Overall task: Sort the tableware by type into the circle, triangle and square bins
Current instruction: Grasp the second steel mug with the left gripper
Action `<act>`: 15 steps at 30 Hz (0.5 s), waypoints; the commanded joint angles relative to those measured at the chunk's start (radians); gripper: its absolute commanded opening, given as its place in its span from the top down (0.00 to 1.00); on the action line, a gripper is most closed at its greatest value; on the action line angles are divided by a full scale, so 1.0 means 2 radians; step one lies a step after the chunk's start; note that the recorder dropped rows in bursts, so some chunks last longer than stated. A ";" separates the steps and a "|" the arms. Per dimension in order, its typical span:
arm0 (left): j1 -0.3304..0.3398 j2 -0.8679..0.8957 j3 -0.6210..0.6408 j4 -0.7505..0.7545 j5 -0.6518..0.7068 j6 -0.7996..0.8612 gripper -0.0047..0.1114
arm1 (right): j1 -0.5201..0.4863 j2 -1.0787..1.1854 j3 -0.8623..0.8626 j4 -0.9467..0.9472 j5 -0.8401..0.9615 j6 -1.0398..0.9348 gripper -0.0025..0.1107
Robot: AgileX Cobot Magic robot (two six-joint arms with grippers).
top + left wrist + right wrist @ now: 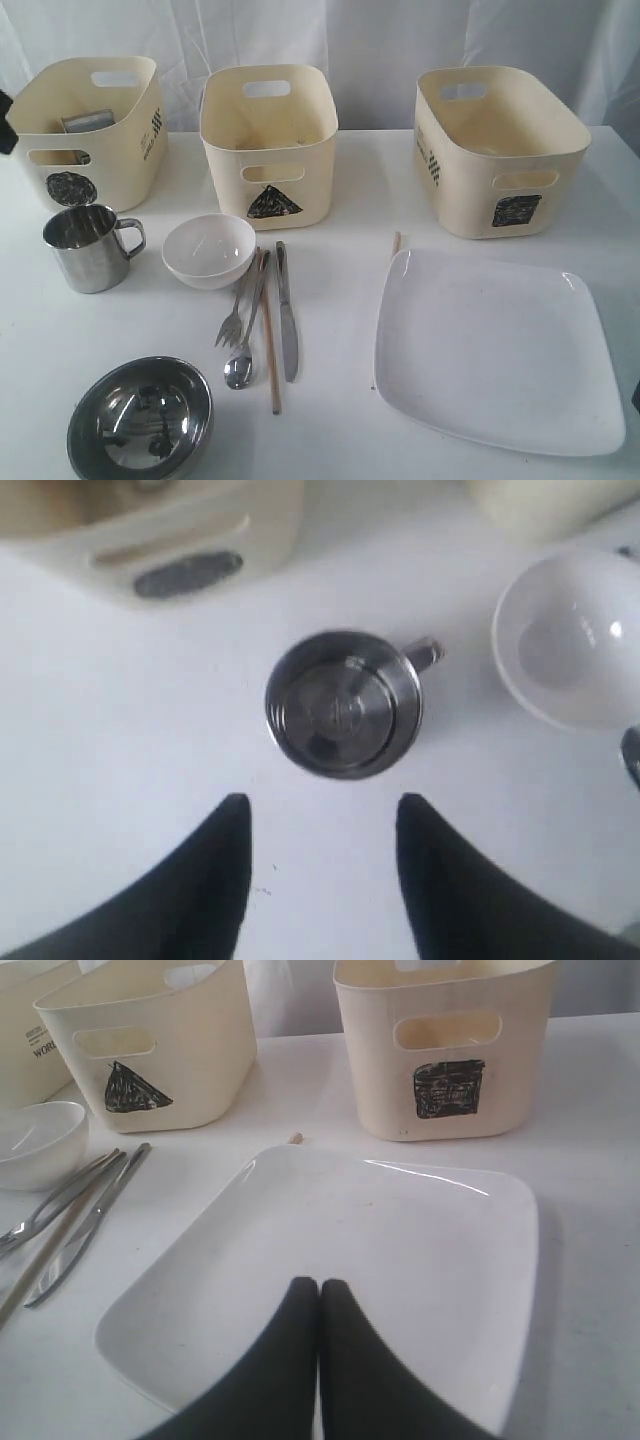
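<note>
My left gripper is open and empty, hovering over bare table just short of an upright steel mug that also shows in the exterior view. Another steel mug sits inside the circle bin. My right gripper is shut on nothing above the large white plate. A small white bowl, fork, spoon, knife and a chopstick lie mid-table. A steel bowl stands at the front left.
The triangle bin and the square bin stand along the back of the white table. A wooden tip pokes out from behind the plate's far edge. A white curtain hangs behind the bins.
</note>
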 commanded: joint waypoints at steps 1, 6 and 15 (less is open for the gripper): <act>0.001 -0.001 0.065 0.003 -0.044 -0.018 0.40 | -0.004 -0.003 0.000 0.000 -0.001 -0.006 0.98; 0.001 0.025 0.095 0.002 -0.095 -0.014 0.41 | -0.004 -0.003 0.000 0.000 -0.001 -0.006 0.98; 0.000 0.122 0.095 -0.023 -0.199 -0.005 0.41 | -0.004 -0.003 0.000 0.000 -0.001 -0.006 0.98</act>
